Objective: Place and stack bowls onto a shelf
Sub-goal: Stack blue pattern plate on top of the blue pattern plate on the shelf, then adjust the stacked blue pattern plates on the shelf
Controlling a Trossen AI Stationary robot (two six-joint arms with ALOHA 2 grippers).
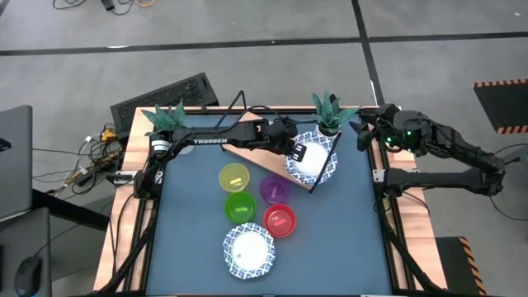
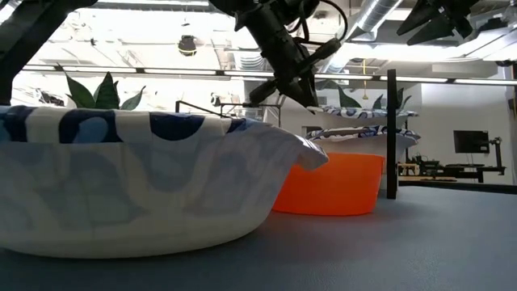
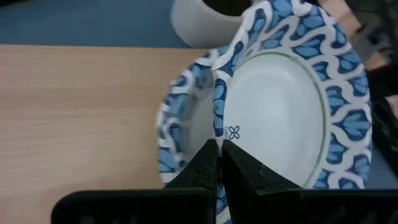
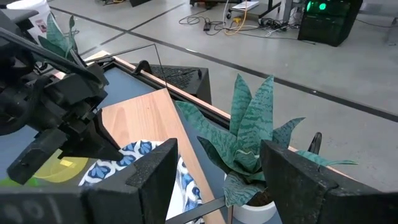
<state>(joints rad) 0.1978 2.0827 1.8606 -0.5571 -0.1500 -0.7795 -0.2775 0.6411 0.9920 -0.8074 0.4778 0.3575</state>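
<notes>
My left gripper is over the wooden shelf at the table's far side, shut on a white dish with a blue patterned rim. A second such dish lies flat on the shelf board, under the held one. Another patterned dish sits near the table's near edge. The yellow, green, purple and red bowls stand on the blue tabletop between them. My right gripper waits open at the far right corner. My left gripper pinches the held dish's rim between its two fingers, on the side toward the table's left. The fingers come slanting down from the left. The dish is tilted over the lower dish; whether it rests on that dish, I cannot tell.
A white plant pot stands just beyond the dishes, and its green plant is at the shelf's far right end. A second plant is at the far left corner. The shelf's black wire frame rises beside the dishes.
</notes>
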